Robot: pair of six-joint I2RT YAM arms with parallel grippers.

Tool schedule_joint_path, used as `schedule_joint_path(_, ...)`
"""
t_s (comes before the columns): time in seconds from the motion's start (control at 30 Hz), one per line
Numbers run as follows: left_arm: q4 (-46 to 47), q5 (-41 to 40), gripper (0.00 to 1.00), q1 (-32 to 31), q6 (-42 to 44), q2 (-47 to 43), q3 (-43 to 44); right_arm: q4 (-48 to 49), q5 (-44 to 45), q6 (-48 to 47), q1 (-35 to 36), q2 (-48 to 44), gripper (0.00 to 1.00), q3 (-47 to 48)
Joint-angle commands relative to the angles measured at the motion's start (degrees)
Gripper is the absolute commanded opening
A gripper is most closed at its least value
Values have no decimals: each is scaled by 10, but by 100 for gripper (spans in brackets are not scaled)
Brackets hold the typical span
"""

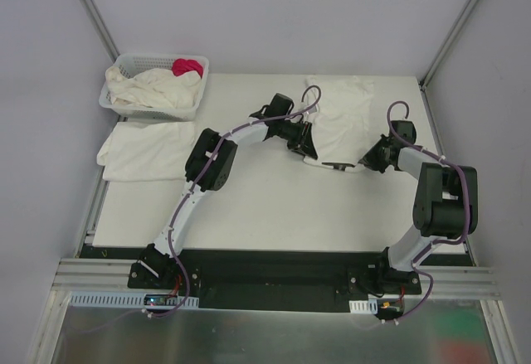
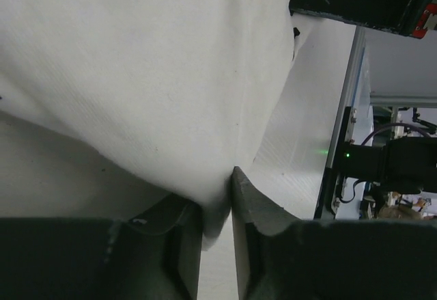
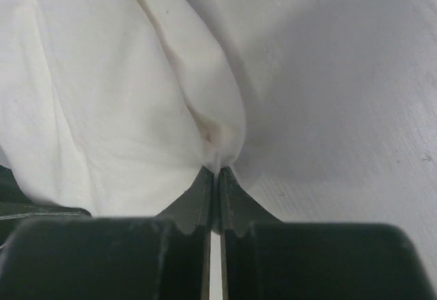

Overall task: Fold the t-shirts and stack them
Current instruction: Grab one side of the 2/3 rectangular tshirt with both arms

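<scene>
A white t-shirt (image 1: 341,109) lies spread flat at the back right of the table. My left gripper (image 1: 309,152) is at the shirt's near left corner, and in the left wrist view (image 2: 217,197) its jaws are closing on a fold of the shirt (image 2: 136,74) at the hem. My right gripper (image 1: 366,163) is at the near right corner; in the right wrist view (image 3: 218,171) it pinches a bunched edge of the cloth (image 3: 123,95) tight. A second t-shirt (image 1: 145,150) lies folded at the table's left. More crumpled white shirts (image 1: 158,89) fill the basket.
A white lattice basket (image 1: 124,107) stands at the back left corner, with a pink-red cloth (image 1: 187,67) on top of its contents. Grey walls and slanted frame posts close in the table at the back and sides. The right arm's elbow (image 1: 444,198) stands near the right edge.
</scene>
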Motion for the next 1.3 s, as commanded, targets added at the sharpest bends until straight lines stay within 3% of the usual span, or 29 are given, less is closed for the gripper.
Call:
schedule_joint_path(0.0,3,1,14,-2,1,-16,-1,17,-11,11,-2,-15,1,-10)
schedule_joint_path(0.1,-1,-10,8,-2,17,-40,-34,17,-7,12,-2,-22,1,-17)
schedule_joint_path(0.43,-5,-32,5,-2,37,-114,-150,15,-3,18,18,-48,1,-47)
schedule_joint_path(0.87,-11,-40,2,-1,38,-158,-202,4,-16,22,65,-76,1,-87)
schedule_joint_path(1.27,-12,-66,0,-3,27,-314,-394,-67,-11,19,109,-234,1,-155)
